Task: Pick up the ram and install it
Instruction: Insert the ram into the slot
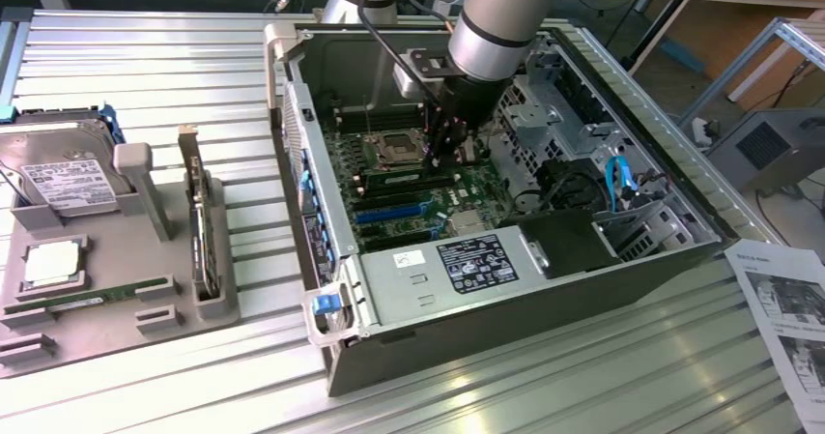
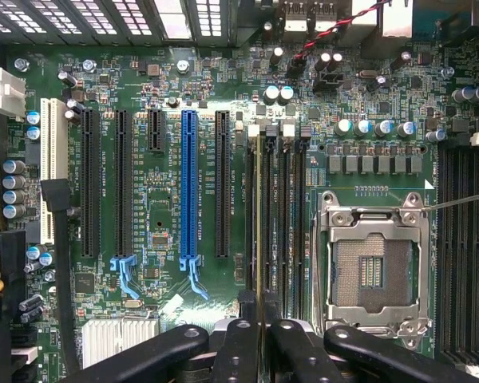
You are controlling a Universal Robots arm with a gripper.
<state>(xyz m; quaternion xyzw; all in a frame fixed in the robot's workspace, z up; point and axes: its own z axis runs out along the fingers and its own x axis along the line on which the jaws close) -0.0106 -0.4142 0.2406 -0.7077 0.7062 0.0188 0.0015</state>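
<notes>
Claw (image 2: 259,313): closed down to a narrow gap, gripping the ram (image 2: 259,215) between my two fingers (image 2: 238,339).
Ram: I see it edge-on, a thin yellowish-green line running straight out from my fingertips.
Ram against the motherboard (image 2: 164,171): it lies along the bank of black memory slots (image 2: 281,215), between a long black card slot (image 2: 222,183) and the open processor socket (image 2: 373,259). I cannot tell whether it is seated.
Exterior view: my claw (image 1: 451,154) hangs inside the open computer case (image 1: 516,299), at the upper centre of the frame.
Tray (image 1: 116,342): lower left of the exterior view, well apart from my claw. It holds a hard drive (image 1: 58,178), a square silver processor (image 1: 52,263) and another green stick (image 1: 97,297) lying flat.
</notes>
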